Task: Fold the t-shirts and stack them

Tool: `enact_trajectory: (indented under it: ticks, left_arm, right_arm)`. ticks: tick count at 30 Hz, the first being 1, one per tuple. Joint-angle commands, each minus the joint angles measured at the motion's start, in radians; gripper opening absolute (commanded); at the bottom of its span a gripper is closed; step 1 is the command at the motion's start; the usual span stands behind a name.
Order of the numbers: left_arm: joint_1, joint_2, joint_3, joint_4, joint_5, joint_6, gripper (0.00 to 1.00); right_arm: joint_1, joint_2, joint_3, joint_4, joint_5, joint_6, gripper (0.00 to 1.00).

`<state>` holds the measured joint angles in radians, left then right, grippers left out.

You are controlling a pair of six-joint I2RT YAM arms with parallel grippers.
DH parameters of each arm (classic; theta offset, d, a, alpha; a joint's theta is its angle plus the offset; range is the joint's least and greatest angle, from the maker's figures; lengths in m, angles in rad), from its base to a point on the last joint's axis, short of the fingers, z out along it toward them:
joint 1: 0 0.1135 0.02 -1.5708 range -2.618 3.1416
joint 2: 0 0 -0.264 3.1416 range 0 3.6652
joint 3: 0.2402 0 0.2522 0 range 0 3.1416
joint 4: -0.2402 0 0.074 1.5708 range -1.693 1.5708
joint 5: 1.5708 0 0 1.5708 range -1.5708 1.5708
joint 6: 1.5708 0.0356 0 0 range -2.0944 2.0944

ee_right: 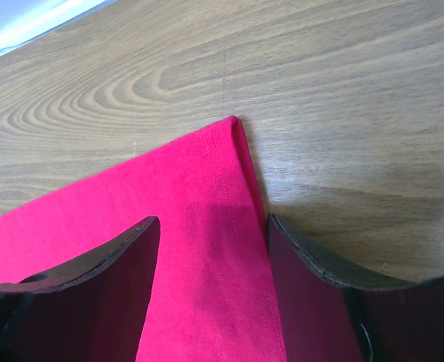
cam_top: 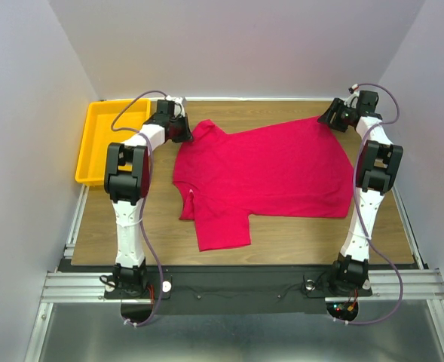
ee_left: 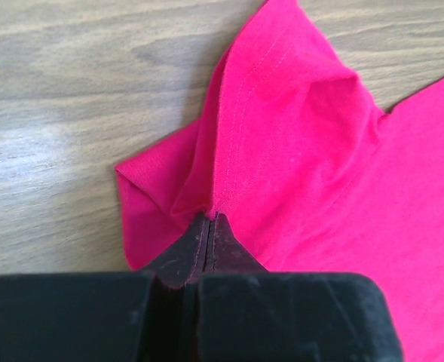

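At the far left the yellow tray (cam_top: 90, 154) sits on the bench (cam_top: 131, 226), and I see no folded garment in it, so by my reading the stack is not begun. Just right of the tray, the left tool (ee_left: 209, 230) is clenched on the hemmed edge of the far sleeve, its tips pressed together with a ridge of cloth puckering up from the pinch. The crimson t-shirt (cam_top: 274, 170) lies spread across the middle of the bench, collar toward the left and bottom hem toward the right, with the near sleeve sticking out toward the arms' bases. It looks close to flat except for the rumpled, folded-over far sleeve and some bunching near the collar, so the folding itself appears to be only at its first grasp. At the far right, the right tool (ee_right: 212, 220) is released, its two fingers standing apart either side of the far hem corner and not clamped on it. I judge that this second grip, every fold and the final placing are all left to do. As for writing, the cloth is plain with no print. A pale speck at the collar in the overhead view may be a neck label, but it is too small to read.
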<state>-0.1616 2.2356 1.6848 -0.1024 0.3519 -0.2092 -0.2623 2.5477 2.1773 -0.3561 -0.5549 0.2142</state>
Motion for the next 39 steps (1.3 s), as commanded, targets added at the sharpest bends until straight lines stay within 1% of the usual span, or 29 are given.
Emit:
enact_trajectory:
  ticks: [1,5,8,10,11,12,13,14,17,18,20,21,22,23,24,26,29,32,36,39]
  left_arm:
    - [-0.003,-0.122,0.053,0.041,0.015,0.036,0.0]
    - [-0.012,-0.131,0.055,0.041,0.033,0.063,0.0]
    - [-0.026,-0.145,0.027,0.043,0.062,0.111,0.0]
    - [-0.033,-0.152,0.01,0.043,0.071,0.128,0.04]
    - [-0.036,-0.156,0.0,0.043,0.081,0.139,0.09]
    - [-0.044,-0.166,-0.025,0.041,0.1,0.146,0.2]
    - [-0.047,-0.172,-0.039,0.041,0.114,0.166,0.27]
    - [-0.052,-0.185,-0.054,0.041,0.127,0.174,0.36]
    - [-0.059,-0.211,-0.12,0.046,0.199,0.203,0.45]
    - [-0.061,-0.22,-0.132,0.055,0.217,0.203,0.47]
    - [-0.061,-0.253,-0.172,0.072,0.202,0.2,0.49]
    - [-0.061,-0.292,-0.206,0.123,0.102,0.183,0.49]
    - [-0.061,-0.292,-0.206,0.124,0.101,0.183,0.49]
    - [-0.061,-0.309,-0.221,0.141,0.055,0.173,0.49]
    - [-0.059,-0.335,-0.238,0.157,-0.033,0.153,0.51]
    - [-0.046,-0.344,-0.235,0.159,-0.129,0.114,0.53]
    - [-0.01,-0.318,-0.205,0.141,-0.145,0.065,0.53]
    - [0.011,-0.237,-0.121,0.083,-0.134,0.013,0.52]
    - [0.016,-0.154,-0.035,0.018,-0.131,-0.019,0.48]
    - [0.017,-0.119,-0.01,0.004,-0.106,-0.051,0.46]
  right_arm:
    - [-0.012,-0.061,0.003,0.003,-0.011,0.005,0.65]
    - [-0.012,-0.066,0.003,0.003,-0.01,0.005,0.65]
    - [-0.012,-0.067,-0.001,0.003,-0.008,0.001,0.65]
    - [-0.012,-0.069,-0.002,0.003,-0.008,0.001,0.65]
    - [-0.012,-0.069,-0.004,0.003,-0.007,0.001,0.65]
    - [-0.012,-0.069,-0.004,0.003,-0.008,0.001,0.65]
    - [-0.012,-0.07,-0.004,0.003,-0.008,-0.001,0.65]
    - [-0.014,-0.069,-0.004,0.003,-0.008,0.001,0.65]
    - [-0.014,-0.07,-0.002,0.002,-0.008,0.004,0.65]
    - [-0.014,-0.07,-0.002,0.003,-0.008,0.004,0.65]
    - [-0.015,-0.073,-0.001,0.003,-0.008,0.004,0.65]
    - [-0.015,-0.075,-0.001,0.003,-0.008,0.004,0.65]
    - [-0.015,-0.075,-0.001,0.003,-0.008,0.004,0.65]
    - [-0.015,-0.075,-0.001,0.003,-0.007,0.004,0.65]
    - [-0.015,-0.075,-0.001,0.003,-0.008,0.004,0.65]
    - [-0.017,-0.075,-0.001,0.003,-0.008,0.004,0.65]
    - [-0.017,-0.072,-0.002,0.003,-0.01,0.005,0.65]
    - [-0.017,-0.07,-0.002,0.003,-0.013,0.01,0.65]
    - [-0.017,-0.075,-0.004,0.002,-0.01,0.008,0.65]
    - [-0.017,-0.073,-0.005,0.002,-0.007,0.005,0.65]
